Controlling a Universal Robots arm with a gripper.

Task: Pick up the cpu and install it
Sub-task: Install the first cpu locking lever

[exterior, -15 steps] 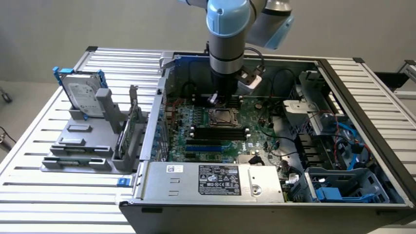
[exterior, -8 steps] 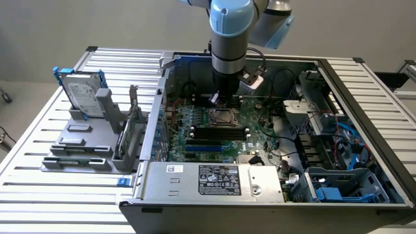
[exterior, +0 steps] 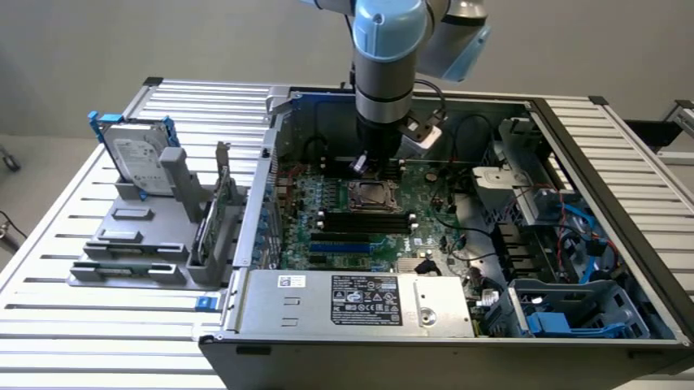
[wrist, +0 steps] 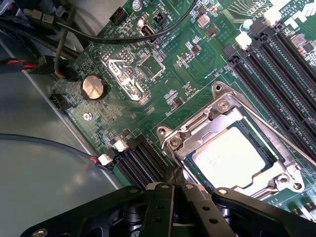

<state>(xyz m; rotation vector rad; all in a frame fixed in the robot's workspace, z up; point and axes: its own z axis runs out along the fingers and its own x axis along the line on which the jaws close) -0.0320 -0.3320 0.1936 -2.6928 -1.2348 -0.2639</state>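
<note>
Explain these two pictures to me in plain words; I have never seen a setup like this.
The exterior view looks from off the arm at a slatted metal table carrying an open desktop computer case. A grey and pale-blue robot arm reaches down into the case. Its black gripper hangs just above the green motherboard, beside the square metal-framed socket.

The wrist view comes from a camera mounted on the arm, looking down past the gripper. Its fingers are shut together and hold nothing. The small flat silver-grey square cpu already lies in the socket.

On the exterior view's left, a grey holder keeps a silver hard drive upright.
</note>
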